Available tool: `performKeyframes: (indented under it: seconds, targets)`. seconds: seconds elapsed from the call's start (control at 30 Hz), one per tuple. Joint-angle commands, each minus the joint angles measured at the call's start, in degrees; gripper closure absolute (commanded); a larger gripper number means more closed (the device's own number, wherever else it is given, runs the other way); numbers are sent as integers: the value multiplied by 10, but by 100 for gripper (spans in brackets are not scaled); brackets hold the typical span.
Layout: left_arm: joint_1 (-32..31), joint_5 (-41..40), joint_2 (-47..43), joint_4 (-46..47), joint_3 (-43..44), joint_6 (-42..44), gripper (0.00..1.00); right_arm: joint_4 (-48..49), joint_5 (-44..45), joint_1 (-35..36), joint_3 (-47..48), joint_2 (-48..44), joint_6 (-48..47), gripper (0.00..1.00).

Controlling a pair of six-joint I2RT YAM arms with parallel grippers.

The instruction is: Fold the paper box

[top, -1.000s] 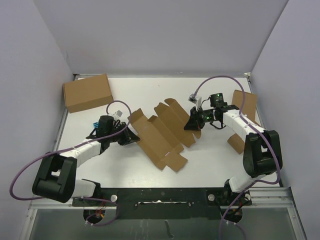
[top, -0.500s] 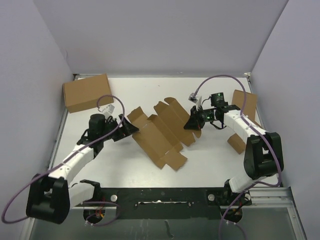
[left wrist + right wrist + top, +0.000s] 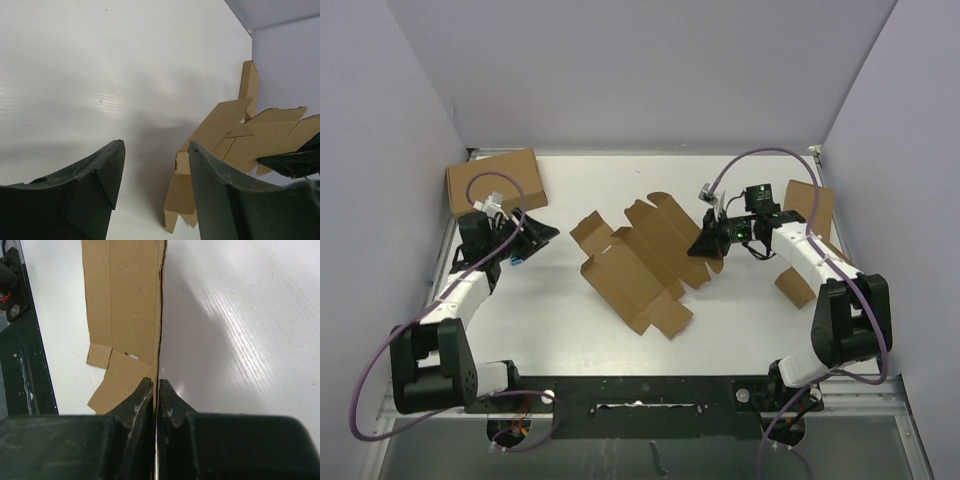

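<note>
Top view: the paper box [image 3: 638, 268], a flat die-cut sheet of plain brown cardboard with flaps and tabs, is held tilted at frame centre above the white table [image 3: 750, 320].

The black right gripper [image 3: 704, 248] covers the sheet's right edge, so we cannot read the grip from above. The right wrist view settles it. Here the right gripper [image 3: 156, 386] has both fingers [image 3: 139, 399] pressed together on a thin cardboard edge. The panel [image 3: 122, 300] runs up the frame and is cut off at the top.

The left gripper [image 3: 538, 233] sits at upper left, well apart from the sheet and just below a closed brown cardboard box [image 3: 493, 185]. We cannot make out its finger gap from above. In the left wrist view the fingers [image 3: 95, 185] stand apart, with only bare table between them at the gripper [image 3: 156, 150]. The sheet [image 3: 227, 132] shows at right centre, its lower part hidden behind the right-hand finger.

A second brown cardboard box [image 3: 812, 205], at the right of the top view, is partly hidden by the right arm.
</note>
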Motion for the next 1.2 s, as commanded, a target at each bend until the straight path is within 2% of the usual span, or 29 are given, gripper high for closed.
performKeyframes:
  seconds: [0.0,0.27,0.7,0.97,1.17]
  targets:
    - [-25,105,80,86,58,-10,48,9,-31,2,12,-34,-22,100]
    - [-76,150,145,135,77,-9,47,-2,-19,8,16,-38,-41,100]
    - [-114,201,137,114,75,17,46,-14,12,20,22,-53,-61,100]
    - [-113,191,110,85,52,44,44,-58,187,114,61,-82,-145,100]
    - [-110,187,108,115,40,39,43,-87,341,191,108,-103,-233,100]
